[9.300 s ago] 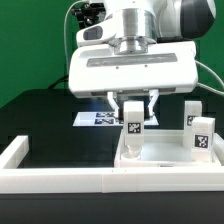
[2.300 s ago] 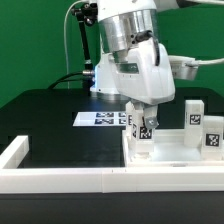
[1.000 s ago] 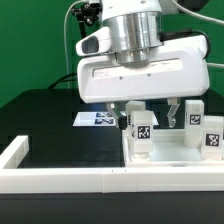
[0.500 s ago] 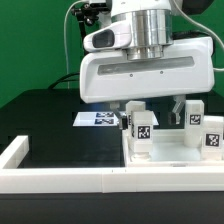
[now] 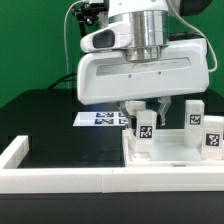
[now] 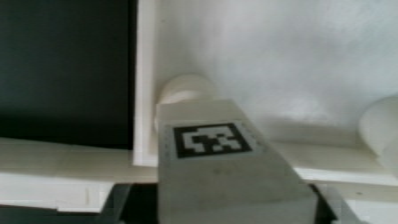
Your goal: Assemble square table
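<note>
The square table's white slab (image 5: 168,156) lies flat at the exterior view's right. One white tagged leg (image 5: 145,128) stands upright on its near corner. My gripper (image 5: 146,108) comes straight down over that leg, with a finger on each side of its top, but it is not yet shut on the leg. In the wrist view the leg (image 6: 217,150) fills the space between the fingers (image 6: 80,200), its tag facing the camera, with the slab (image 6: 285,60) behind it. Two more legs (image 5: 192,115) (image 5: 211,136) stand at the slab's far right.
The marker board (image 5: 100,119) lies on the black surface behind the slab. A long white rail (image 5: 60,178) borders the front, with a raised end (image 5: 14,150) at the exterior view's left. The arm's wide white body hangs low over the legs.
The fingers are now closing in on the sides of the leg. The arm itself has barely moved.
</note>
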Controlling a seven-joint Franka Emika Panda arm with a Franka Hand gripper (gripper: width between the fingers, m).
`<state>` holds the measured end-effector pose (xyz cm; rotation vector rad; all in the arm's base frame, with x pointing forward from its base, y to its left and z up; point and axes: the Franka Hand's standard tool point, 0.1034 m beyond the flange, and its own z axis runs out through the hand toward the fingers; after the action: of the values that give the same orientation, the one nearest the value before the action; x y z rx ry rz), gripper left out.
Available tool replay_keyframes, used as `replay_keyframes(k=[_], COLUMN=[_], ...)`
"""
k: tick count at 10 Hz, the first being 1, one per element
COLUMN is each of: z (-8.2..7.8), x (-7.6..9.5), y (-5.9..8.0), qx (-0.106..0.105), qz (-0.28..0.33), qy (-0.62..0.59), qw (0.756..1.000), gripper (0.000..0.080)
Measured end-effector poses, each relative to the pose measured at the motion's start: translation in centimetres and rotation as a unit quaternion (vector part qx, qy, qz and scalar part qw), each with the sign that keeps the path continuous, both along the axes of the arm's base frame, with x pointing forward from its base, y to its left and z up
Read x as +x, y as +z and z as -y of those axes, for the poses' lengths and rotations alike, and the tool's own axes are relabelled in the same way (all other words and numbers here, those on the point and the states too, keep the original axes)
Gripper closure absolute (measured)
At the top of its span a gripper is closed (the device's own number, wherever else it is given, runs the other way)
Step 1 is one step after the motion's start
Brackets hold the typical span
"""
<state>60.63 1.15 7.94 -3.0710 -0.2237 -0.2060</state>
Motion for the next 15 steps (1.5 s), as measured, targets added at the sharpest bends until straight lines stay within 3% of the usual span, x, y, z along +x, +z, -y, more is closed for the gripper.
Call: replay_keyframes(k=[5,9,12,15], z=[0.1,0.32,0.51,0.48], x=[-0.02,-0.01,-0.11,-0.16], y=[-0.05,-0.22,-0.31,-0.39], qx=[0.004,0.034,0.064,0.091], qz=[-0.002,-0.013,-0.024,-0.039], qy=[-0.023,-0.215,-0.375,-0.513], qw=[1.0,0.976,0.924,0.853], gripper=[0.0503,0.0503,0.0502,0.0502])
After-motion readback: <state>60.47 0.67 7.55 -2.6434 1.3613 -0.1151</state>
